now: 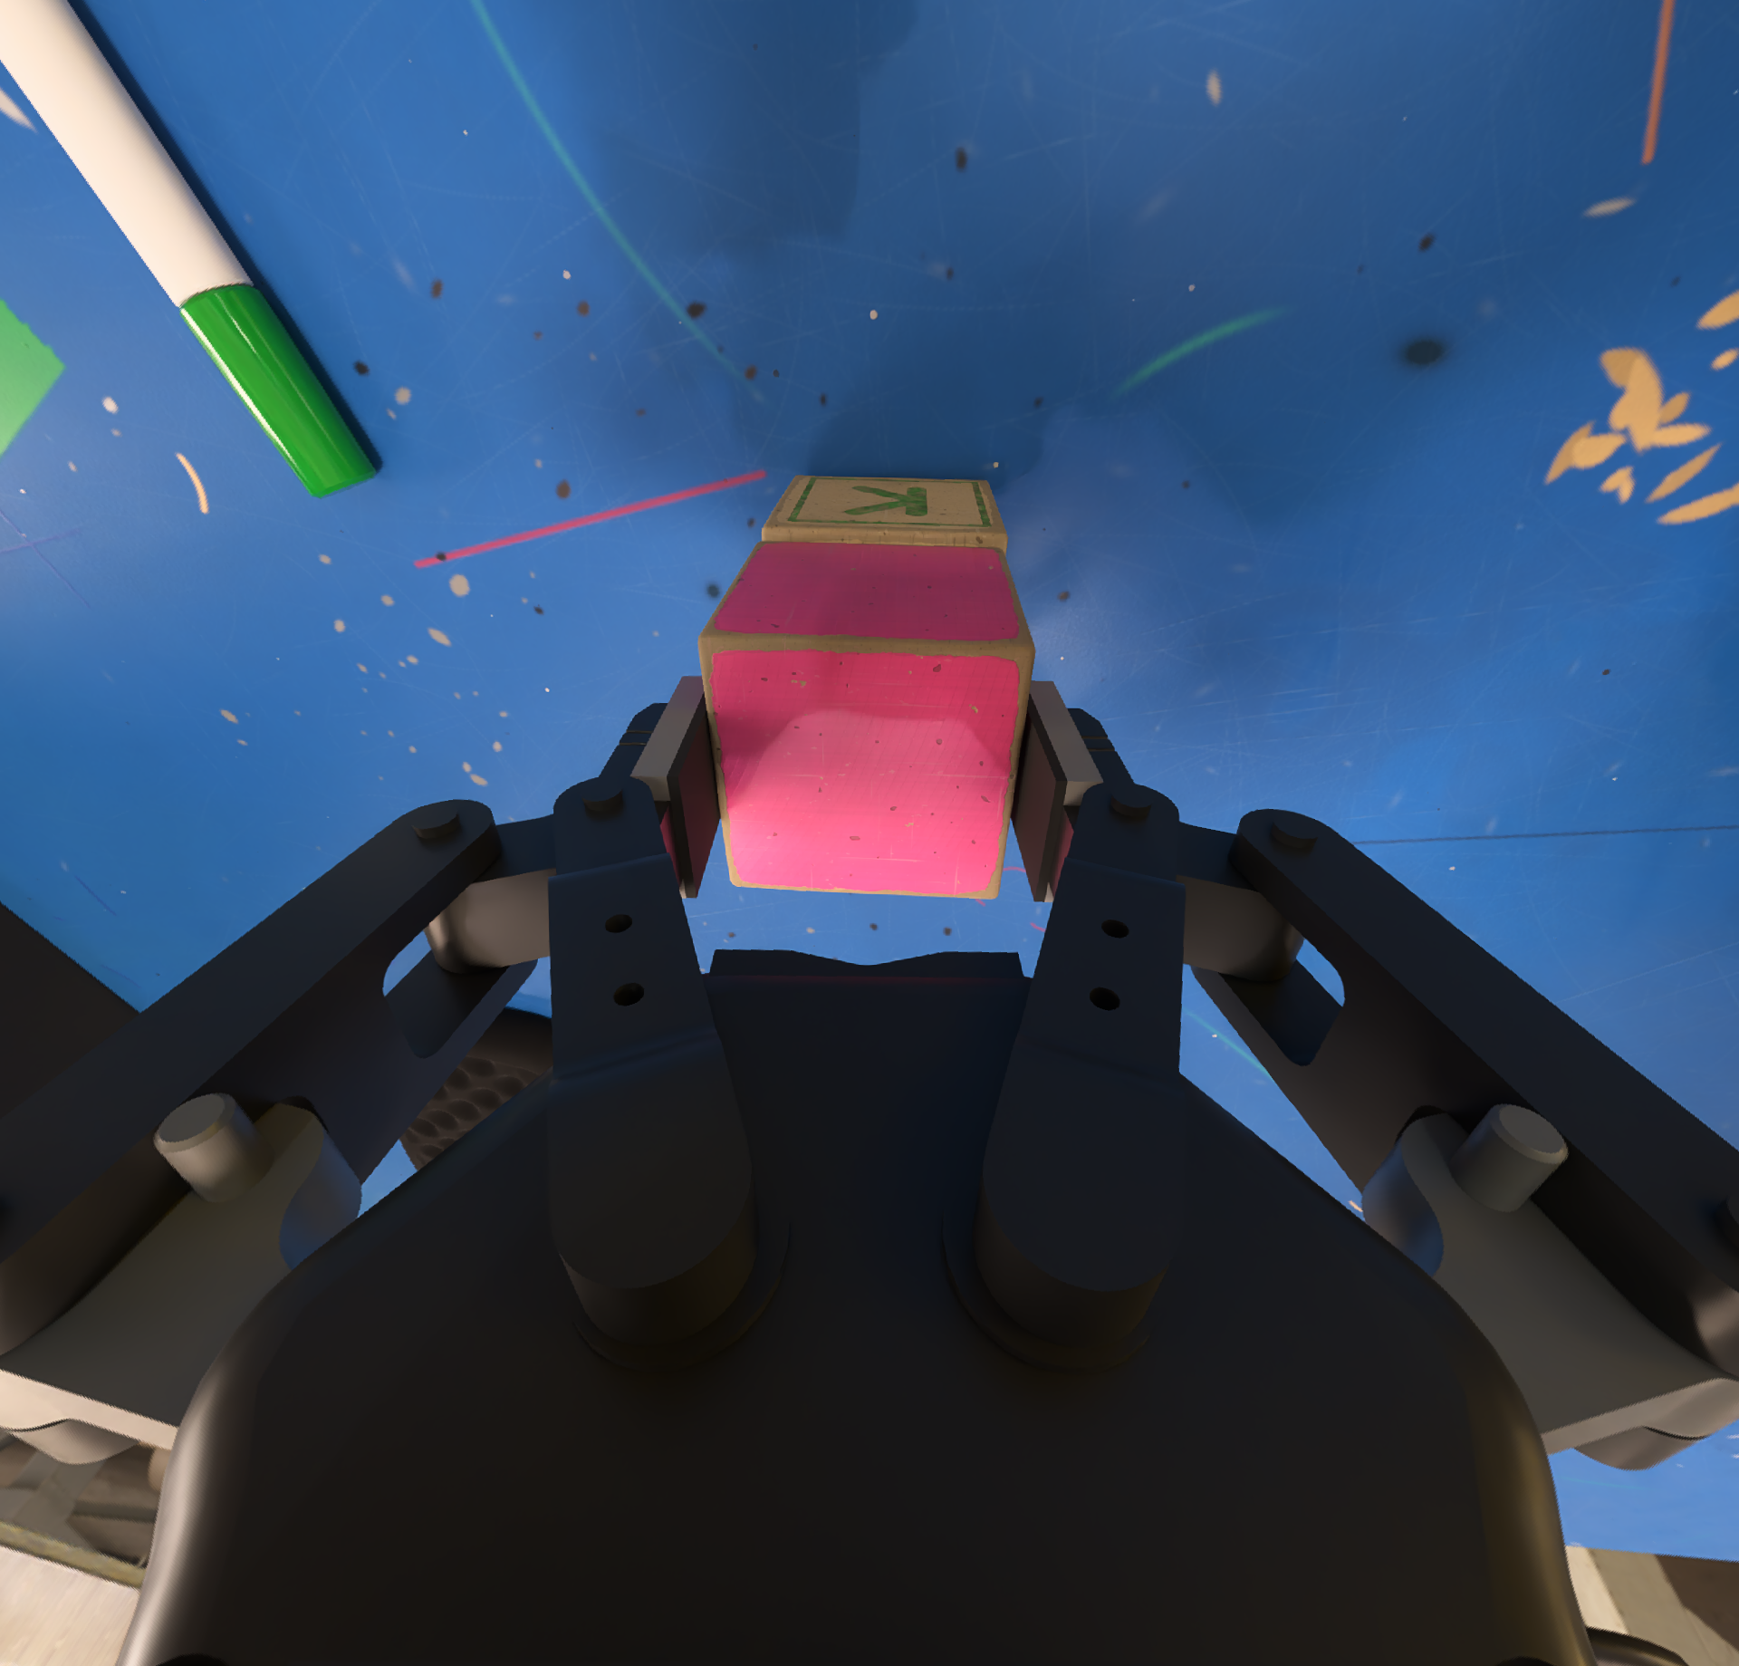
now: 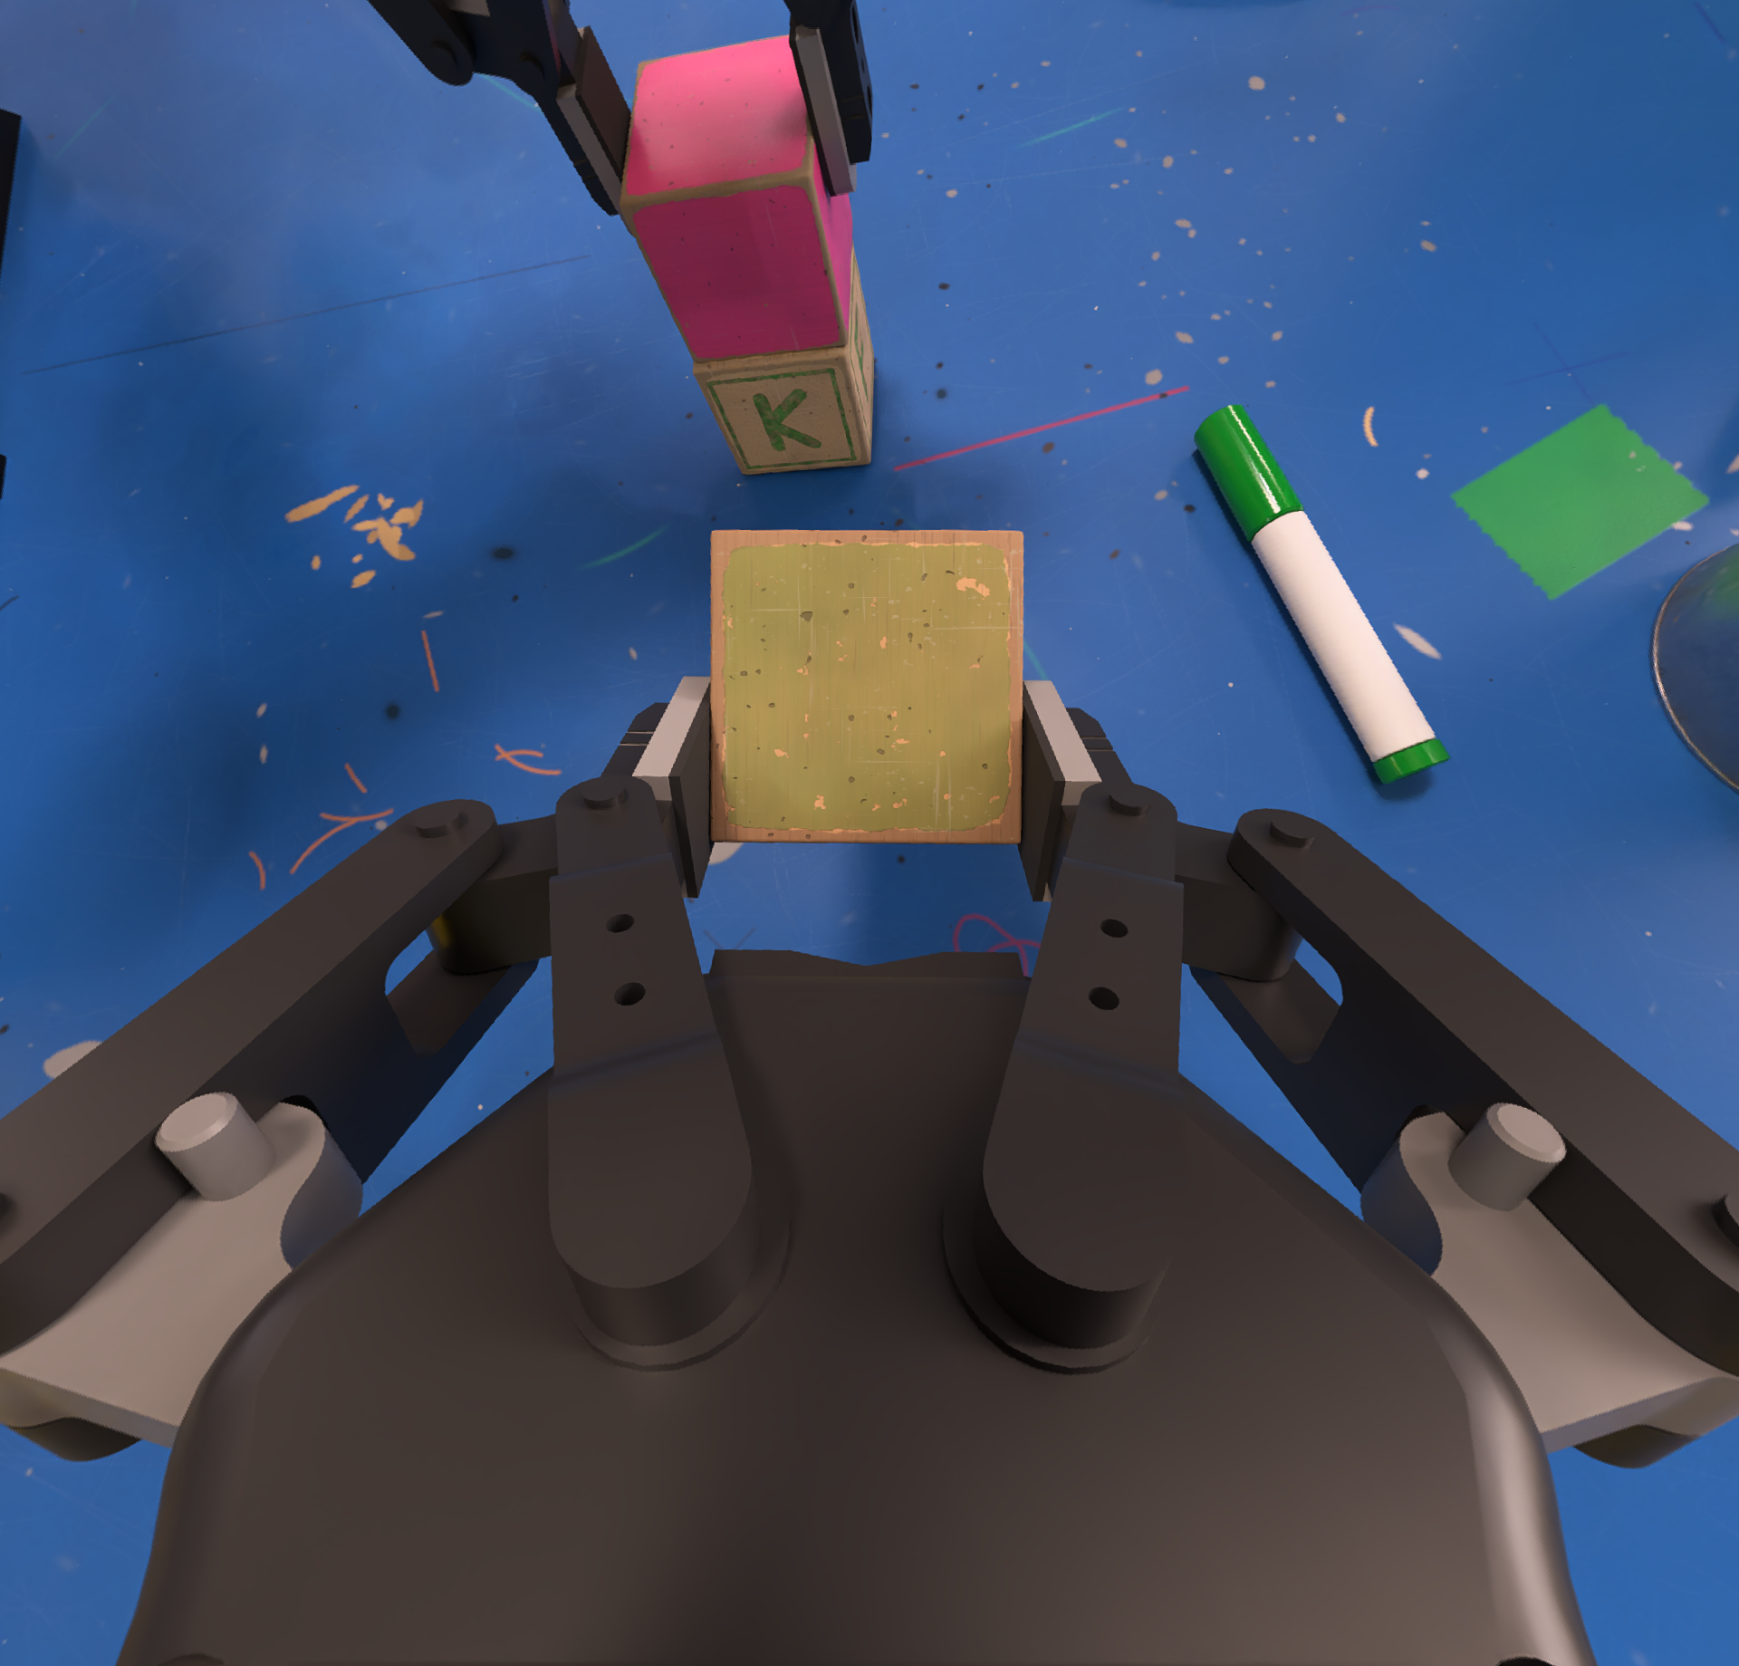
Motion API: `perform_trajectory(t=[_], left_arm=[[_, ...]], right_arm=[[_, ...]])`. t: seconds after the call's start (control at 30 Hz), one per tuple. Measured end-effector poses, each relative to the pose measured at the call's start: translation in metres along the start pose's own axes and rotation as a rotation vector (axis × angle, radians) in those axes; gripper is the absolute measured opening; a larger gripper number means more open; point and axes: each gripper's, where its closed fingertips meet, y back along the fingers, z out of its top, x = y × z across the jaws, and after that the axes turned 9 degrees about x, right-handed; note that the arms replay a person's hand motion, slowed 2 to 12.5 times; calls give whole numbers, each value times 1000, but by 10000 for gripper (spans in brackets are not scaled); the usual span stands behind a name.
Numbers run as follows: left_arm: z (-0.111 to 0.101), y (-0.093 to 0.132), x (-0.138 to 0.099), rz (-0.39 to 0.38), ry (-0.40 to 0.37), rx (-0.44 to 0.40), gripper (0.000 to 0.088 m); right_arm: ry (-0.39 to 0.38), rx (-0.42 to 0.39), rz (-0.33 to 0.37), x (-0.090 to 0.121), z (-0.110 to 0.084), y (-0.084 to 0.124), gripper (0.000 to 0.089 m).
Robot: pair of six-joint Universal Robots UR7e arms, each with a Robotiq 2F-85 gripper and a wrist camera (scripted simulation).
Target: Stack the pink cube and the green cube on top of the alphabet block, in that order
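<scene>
**Both grippers loaded, pink on the block**

Your left gripper (image 1: 866, 774) is clamped on the pink cube (image 1: 864, 764), pads flat on its two side faces. In the right wrist view the left gripper (image 2: 715, 105) comes in from the top and the pink cube (image 2: 739, 209) sits on the alphabet block (image 2: 790, 416), edges close to flush; contact looks made but you cannot confirm full seating. Your right gripper (image 2: 866, 774) is closed on the green cube (image 2: 866, 684), held off the blue table (image 2: 282, 303), just short of the stack.

Left wrist view only gives you a sliver of the alphabet block (image 1: 885, 510) past the pink cube.

A green-capped marker (image 2: 1317, 585) lies to the right of the stack, well apart, and a green patch (image 2: 1581, 501) sits beyond it. Bare table to the stack's left. The left gripper's fingers (image 2: 828, 105) flank the stack's top.
</scene>
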Motion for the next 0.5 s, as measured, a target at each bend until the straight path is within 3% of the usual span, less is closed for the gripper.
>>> perform_trajectory(t=[0.5], left_arm=[[1,-2,2,-3,2,0,528]], right_arm=[[-5,-4,10,0,-1,0,517]])
